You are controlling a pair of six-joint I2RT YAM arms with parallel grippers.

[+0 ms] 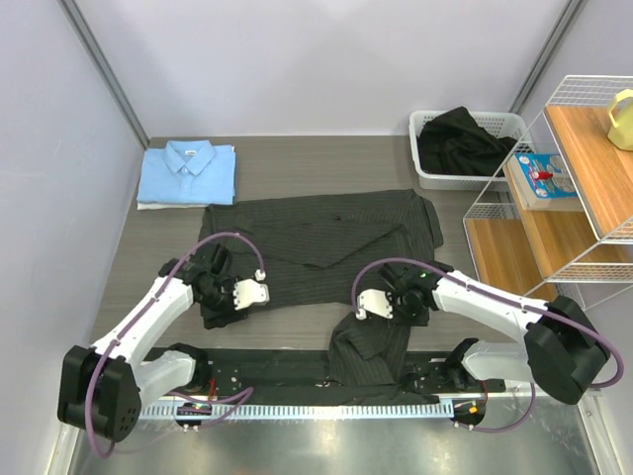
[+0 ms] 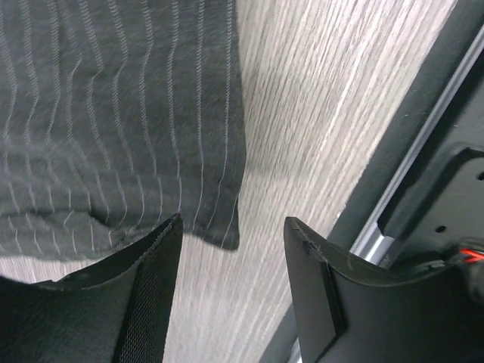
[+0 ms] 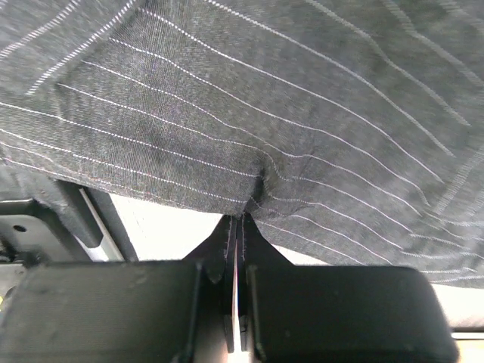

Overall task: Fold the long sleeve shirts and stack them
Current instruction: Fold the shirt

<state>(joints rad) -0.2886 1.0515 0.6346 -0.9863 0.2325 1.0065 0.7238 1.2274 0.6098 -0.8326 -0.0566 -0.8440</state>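
Note:
The black-charcoal pinstriped shirt (image 1: 326,237) lies spread across the middle of the table, one sleeve hanging over the near edge. The light blue shirt (image 1: 188,173) sits folded at the back left. My right gripper (image 1: 368,305) is shut on a pinched fold of the pinstriped shirt (image 3: 257,113), its fingers (image 3: 227,242) pressed together. My left gripper (image 1: 252,294) is open and empty over the shirt's lower left corner (image 2: 219,227).
A white basket (image 1: 495,123) with dark clothing stands at the back right. A wire shelf rack (image 1: 584,198) with a yellow item and a box stands at the right. A black rail (image 1: 297,376) runs along the near edge.

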